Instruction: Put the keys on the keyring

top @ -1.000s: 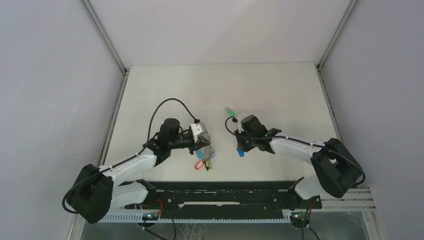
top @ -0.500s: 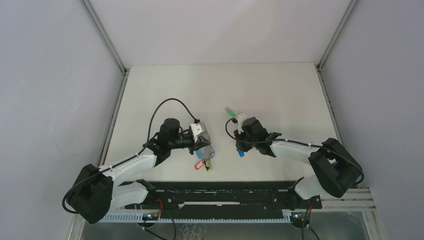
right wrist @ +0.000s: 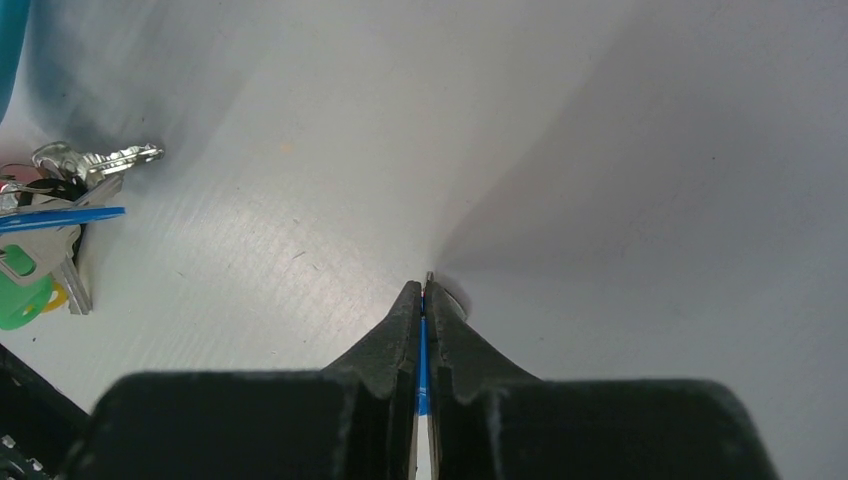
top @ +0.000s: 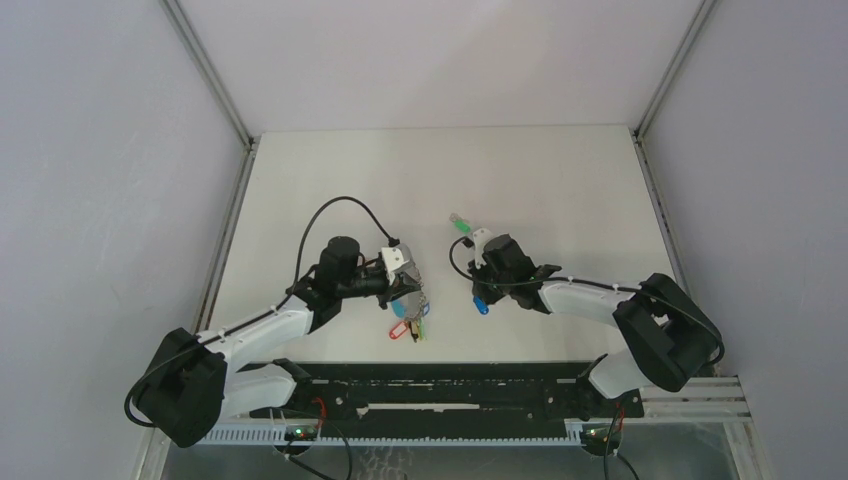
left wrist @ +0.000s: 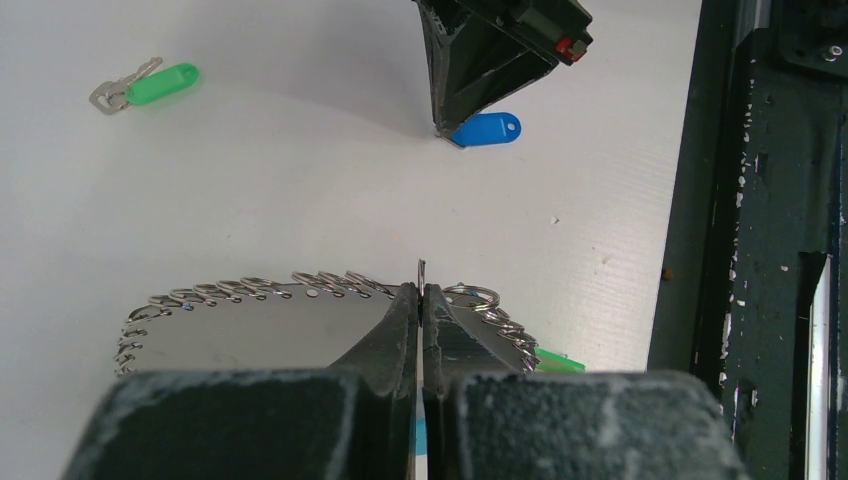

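- Overhead, the left gripper (top: 408,292) held the keyring (top: 420,312); the right gripper (top: 479,293) met the blue key (top: 481,306) nearby.
- Left wrist: jaws clamped the ring's wire.
- Right wrist: jaws pinched blue plastic; pickup seemingly underway; threading next needs careful alignment.

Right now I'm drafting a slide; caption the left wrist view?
Left gripper shut on the keyring; opposite, right gripper pinches the blue key; green key lies apart.
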Tool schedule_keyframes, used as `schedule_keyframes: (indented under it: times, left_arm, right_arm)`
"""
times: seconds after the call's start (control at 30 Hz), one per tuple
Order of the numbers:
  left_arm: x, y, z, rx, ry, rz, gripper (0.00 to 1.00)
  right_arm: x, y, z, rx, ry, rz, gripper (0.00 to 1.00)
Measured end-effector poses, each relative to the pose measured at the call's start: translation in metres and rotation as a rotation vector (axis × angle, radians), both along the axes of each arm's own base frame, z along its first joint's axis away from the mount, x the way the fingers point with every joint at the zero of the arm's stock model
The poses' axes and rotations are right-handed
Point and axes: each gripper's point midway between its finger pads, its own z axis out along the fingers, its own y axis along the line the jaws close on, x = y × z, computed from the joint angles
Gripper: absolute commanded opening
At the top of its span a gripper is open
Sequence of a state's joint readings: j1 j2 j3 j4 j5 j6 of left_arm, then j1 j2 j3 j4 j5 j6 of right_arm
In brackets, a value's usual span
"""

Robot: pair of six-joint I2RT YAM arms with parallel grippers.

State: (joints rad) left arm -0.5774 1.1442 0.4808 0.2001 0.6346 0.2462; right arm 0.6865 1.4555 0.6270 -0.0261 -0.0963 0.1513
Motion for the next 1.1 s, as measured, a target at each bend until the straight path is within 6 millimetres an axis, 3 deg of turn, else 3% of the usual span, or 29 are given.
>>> schedule_keyframes:
  times: [0.2,0.53,1.1]
  left_arm:
    - [0.000,0.000,0.001,-0.001,-0.002,0.000,0.00]
    - [0.000,0.000,0.002,-0.004,-0.006,-0.001,0.00]
    - [-0.005,0.001,-0.003,0.006,0.020,-0.012,0.00]
  right_arm:
    - [-0.003,-0.002,0.002,-0.035,0.048,0.003,0.00]
    - [0.007,0.010,0.023,-0.100,0.168,0.017,0.00]
    - [0.003,0.004,0.003,-0.249,0.364,0.051,0.00]
